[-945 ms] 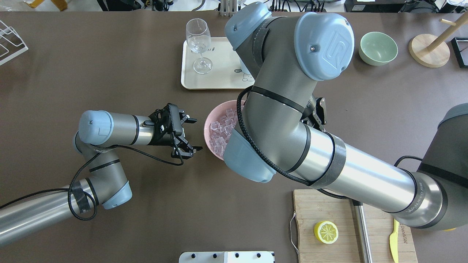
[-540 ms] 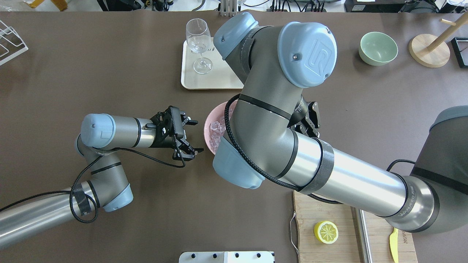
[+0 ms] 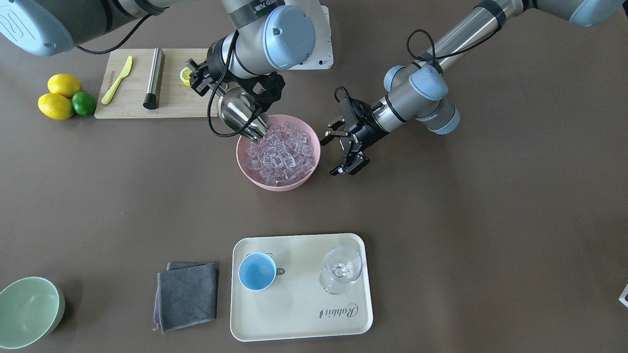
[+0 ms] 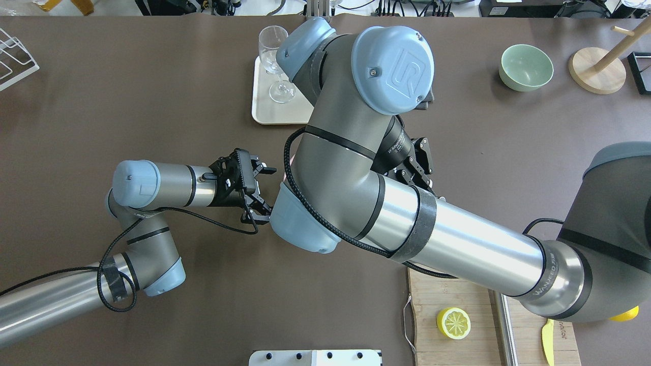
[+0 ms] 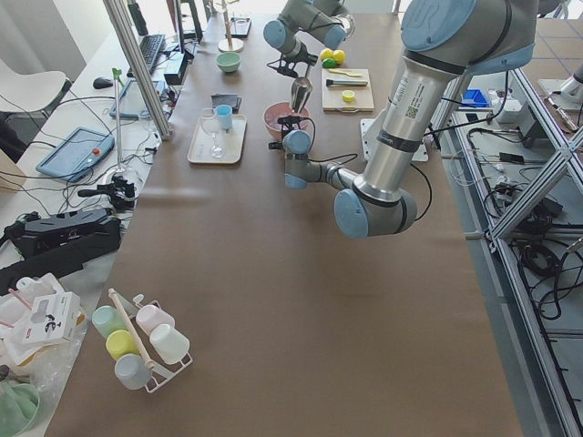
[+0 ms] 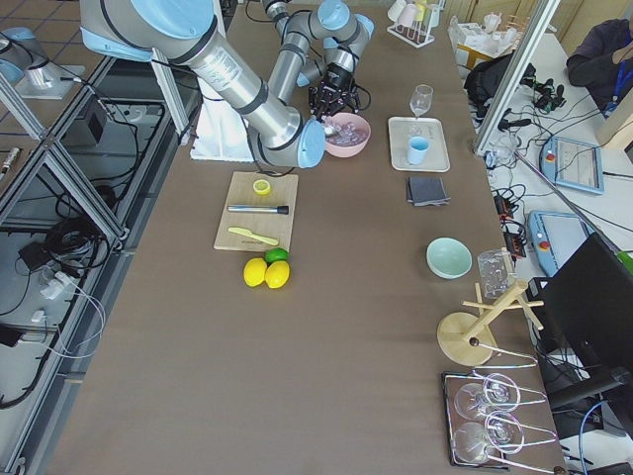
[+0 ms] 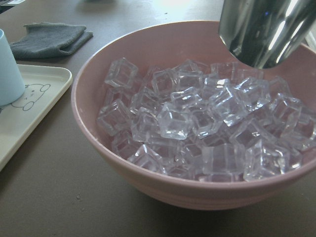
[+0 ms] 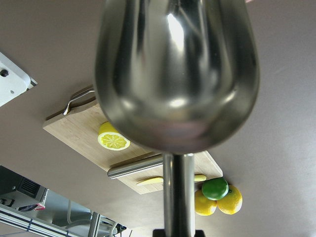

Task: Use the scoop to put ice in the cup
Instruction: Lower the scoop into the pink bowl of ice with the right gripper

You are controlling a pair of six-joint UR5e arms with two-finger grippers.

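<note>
Just beside the left gripper (image 3: 342, 154) stands one round pink bowl (image 3: 274, 185). It holds clear glassy ice cubes (image 3: 279, 152), too many to count. One shiny steel scoop (image 3: 239, 115) is at the bowl's rim, on the side away from that gripper.

Farther from the gripper:
- one small light-blue cup (image 3: 257, 272)
- one clear stemmed glass (image 3: 341, 268)
- one cream tray (image 3: 299, 314)
- one grey folded cloth (image 3: 187, 295)
- one pale-green bowl (image 3: 27, 311)
- two whole yellow lemons (image 3: 64, 85)
- one green lime (image 3: 84, 103)
- one lemon half (image 4: 453, 323)
- one wooden board (image 3: 132, 105)
- one yellow knife (image 3: 117, 80)
- one black-tipped steel rod (image 3: 153, 77)

tray (image 3: 299, 316): "Rabbit", upside dn in front view | R arm joint cap (image 4: 391, 70): "UR" logo
</note>
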